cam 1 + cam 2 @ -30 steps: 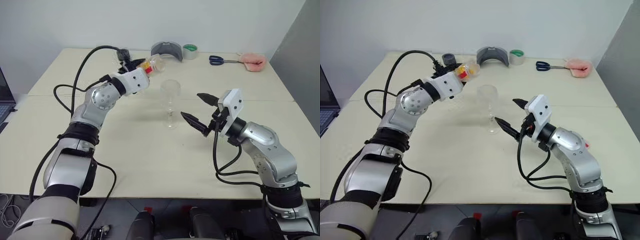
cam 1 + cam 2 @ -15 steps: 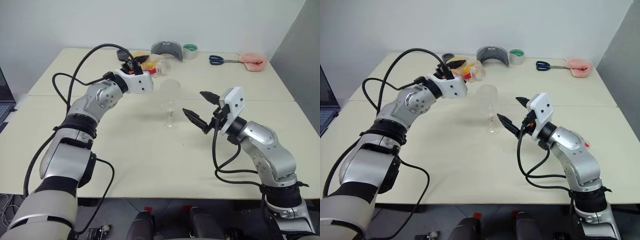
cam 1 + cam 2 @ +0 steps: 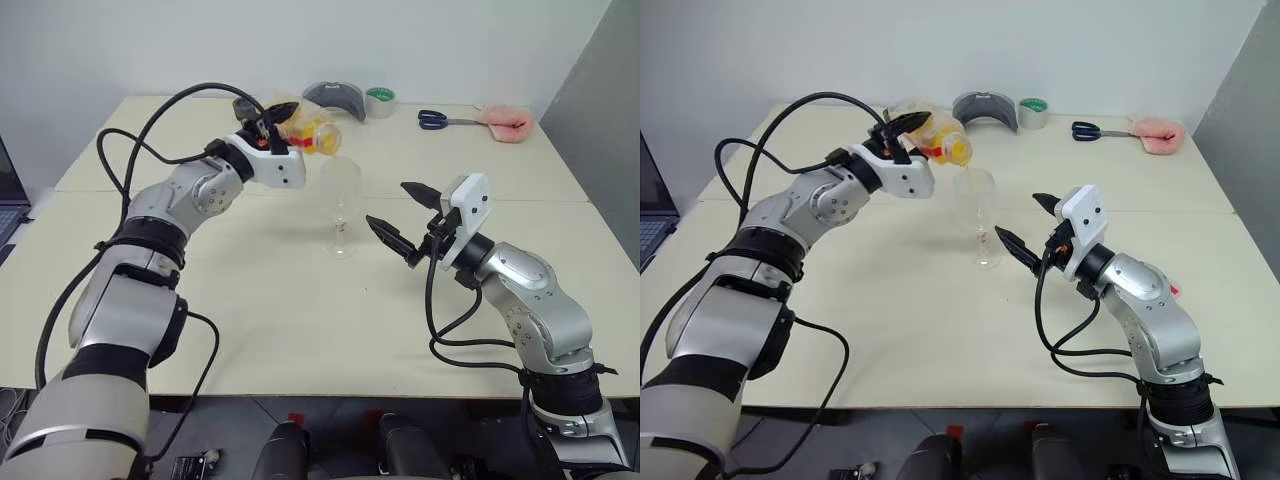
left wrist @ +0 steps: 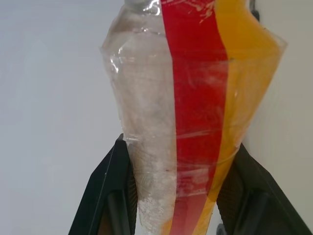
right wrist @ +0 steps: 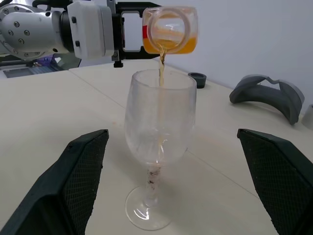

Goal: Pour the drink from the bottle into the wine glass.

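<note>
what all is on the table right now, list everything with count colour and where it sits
small clear plastic bottle with red label strip: 1, tipped over the glass, held by the left fingers
translucent orange drink: in the bottle, thin stream falling into the glass
clear stemmed wine glass: 1, colourless, upright mid-table
grey curved holder: 1, far edge
green-cored tape roll: 1, right of the holder
blue-handled scissors: 1, far right
pink soft cloth-like lump: 1, beside the scissors
small dark cap: 1, behind the glass
cream table: 1
left gripper: black fingers shut on the bottle
right gripper: black fingers open, right of the glass
</note>
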